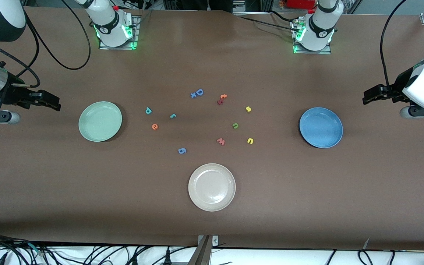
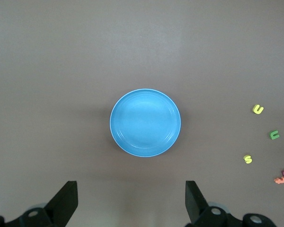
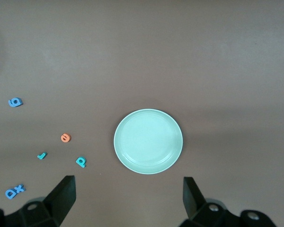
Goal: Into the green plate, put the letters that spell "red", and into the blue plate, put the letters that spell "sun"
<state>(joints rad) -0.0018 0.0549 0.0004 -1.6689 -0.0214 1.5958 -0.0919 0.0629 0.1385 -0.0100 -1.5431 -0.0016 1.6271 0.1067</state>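
Nothing is sorted yet. The green plate (image 1: pixel 100 121) and blue plate (image 1: pixel 321 127) sit empty at 9 and 3 o'clock of the table. Teal "r" (image 1: pixel 173 116), orange "e" (image 1: pixel 154 126) and teal "d" (image 1: pixel 148 110) lie toward the green plate; yellow "s" (image 1: pixel 248 109), yellow "u" (image 1: pixel 250 140) and green "n" (image 1: pixel 235 125) toward the blue. The right gripper (image 1: pixel 52 102) and left gripper (image 1: pixel 372 95) wait at the table's ends, jaws apart, holding nothing.

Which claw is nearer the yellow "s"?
Left. The left claw hangs at the blue plate's end; the right claw hangs past the green plate, much farther from the "s".

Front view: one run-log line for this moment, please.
left gripper open, waiting | right gripper open, waiting | green plate, blue plate empty | letters on table
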